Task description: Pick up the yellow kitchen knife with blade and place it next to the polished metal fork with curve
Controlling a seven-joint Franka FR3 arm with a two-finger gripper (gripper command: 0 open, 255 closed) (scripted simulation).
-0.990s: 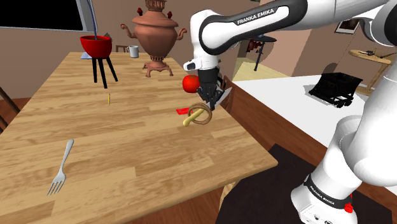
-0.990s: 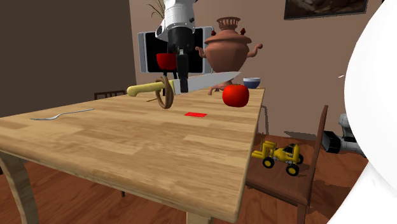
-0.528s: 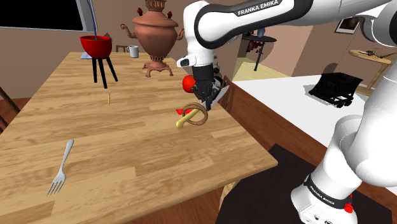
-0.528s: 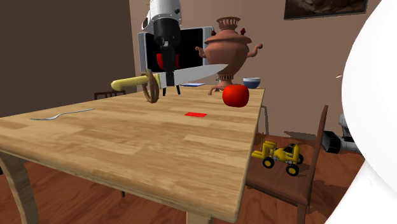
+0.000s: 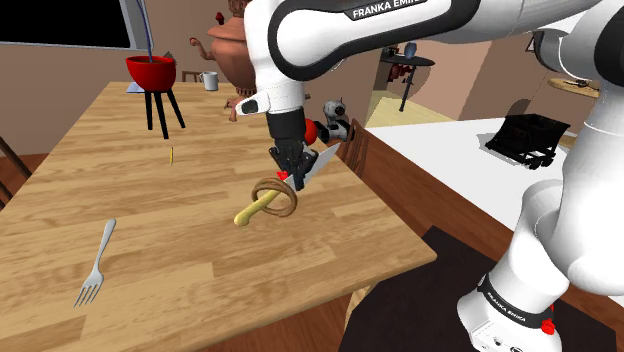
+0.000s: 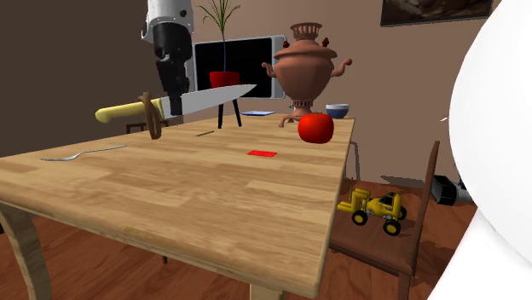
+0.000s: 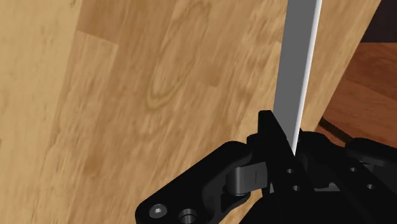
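Observation:
The knife (image 5: 272,197) has a yellow handle, a brown ring guard and a grey blade (image 6: 213,99). It hangs level above the wooden table (image 5: 190,255), clasped at the blade by my gripper (image 5: 292,172), which is shut on it. In the second exterior view my gripper (image 6: 177,104) holds the knife above the table's left part, handle pointing left. The blade (image 7: 298,76) runs away from my fingertips (image 7: 275,130) in the wrist view. The metal fork (image 5: 94,262) lies flat near the table's near left corner in the shoulder view; that fork (image 6: 82,153) rests below the handle.
A red apple (image 6: 315,128) and a small red card (image 6: 263,153) lie on the table. A copper samovar (image 6: 305,64), a red bowl on a black stand (image 5: 152,80), a white mug (image 5: 209,81) and a blue bowl (image 6: 338,111) stand at the far end. A chair holding a yellow toy truck (image 6: 373,208) stands beside the table.
My gripper has carried the knife from beside the apple toward the fork's side of the table, staying above the surface. The grip on the blade is unchanged.

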